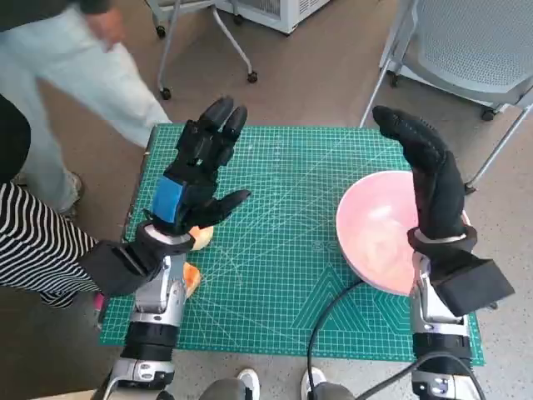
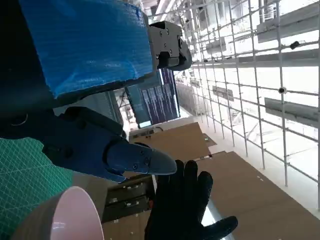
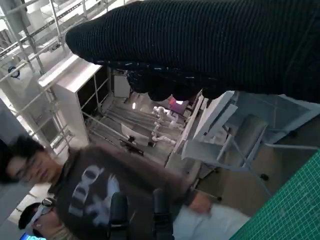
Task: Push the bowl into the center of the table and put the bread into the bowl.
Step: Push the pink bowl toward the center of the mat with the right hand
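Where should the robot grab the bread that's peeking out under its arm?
Probably from above, fingers on its two longer sides. The bread lies flat on the green mat near its left edge, mostly hidden under the left hand, which is raised and holds nothing. That hand would have to draw back, turn its fingers down and lower onto it.

Bowl (image 1: 379, 229) glossy pink plastic; mat (image 1: 283, 250) matt green; right hand (image 1: 429, 179) knitted cloth
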You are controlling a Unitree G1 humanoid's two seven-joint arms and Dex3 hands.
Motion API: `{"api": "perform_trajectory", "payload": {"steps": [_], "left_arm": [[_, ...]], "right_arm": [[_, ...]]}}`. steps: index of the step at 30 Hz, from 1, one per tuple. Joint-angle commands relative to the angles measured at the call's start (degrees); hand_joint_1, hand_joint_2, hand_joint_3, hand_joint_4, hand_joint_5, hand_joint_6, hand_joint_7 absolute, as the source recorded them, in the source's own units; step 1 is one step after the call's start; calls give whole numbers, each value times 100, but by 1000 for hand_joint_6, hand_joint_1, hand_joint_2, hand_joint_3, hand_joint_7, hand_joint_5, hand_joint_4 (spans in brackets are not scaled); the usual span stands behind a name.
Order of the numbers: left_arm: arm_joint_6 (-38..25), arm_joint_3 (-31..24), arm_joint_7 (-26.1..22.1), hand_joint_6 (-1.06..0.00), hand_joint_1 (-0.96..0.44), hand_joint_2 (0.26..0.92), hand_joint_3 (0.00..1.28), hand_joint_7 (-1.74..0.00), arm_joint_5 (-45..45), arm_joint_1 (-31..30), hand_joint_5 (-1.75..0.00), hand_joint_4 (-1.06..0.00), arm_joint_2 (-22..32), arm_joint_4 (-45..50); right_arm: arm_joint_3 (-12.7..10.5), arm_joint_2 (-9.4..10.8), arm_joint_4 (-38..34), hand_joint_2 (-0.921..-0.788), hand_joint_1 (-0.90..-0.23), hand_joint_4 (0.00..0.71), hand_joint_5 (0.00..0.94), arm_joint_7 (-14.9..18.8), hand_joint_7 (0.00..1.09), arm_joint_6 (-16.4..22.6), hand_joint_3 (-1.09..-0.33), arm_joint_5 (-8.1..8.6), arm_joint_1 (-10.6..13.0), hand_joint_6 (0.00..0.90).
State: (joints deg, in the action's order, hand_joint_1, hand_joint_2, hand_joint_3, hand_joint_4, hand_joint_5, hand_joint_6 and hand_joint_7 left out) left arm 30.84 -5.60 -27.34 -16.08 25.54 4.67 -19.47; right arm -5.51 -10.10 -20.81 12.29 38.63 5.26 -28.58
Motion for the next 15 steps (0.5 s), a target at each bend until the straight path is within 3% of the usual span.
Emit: {"api": "perform_trajectory", "payload": {"steps": [1,15], "left_arm": [[27,-6,-18,1,-525,921,80,-431,-39,65,-38,-164,19,-7],[46,-32,-38,1,-531,921,82,-431,-61,99,-35,-165,25,-84]], "right_arm": [[7,-16,-145,-921,-673,164,5,15,561,24,-634,-30,28,-1],[-68,-100,-457,-921,-660,168,6,87,557,204,-638,62,-82,-1]]}}
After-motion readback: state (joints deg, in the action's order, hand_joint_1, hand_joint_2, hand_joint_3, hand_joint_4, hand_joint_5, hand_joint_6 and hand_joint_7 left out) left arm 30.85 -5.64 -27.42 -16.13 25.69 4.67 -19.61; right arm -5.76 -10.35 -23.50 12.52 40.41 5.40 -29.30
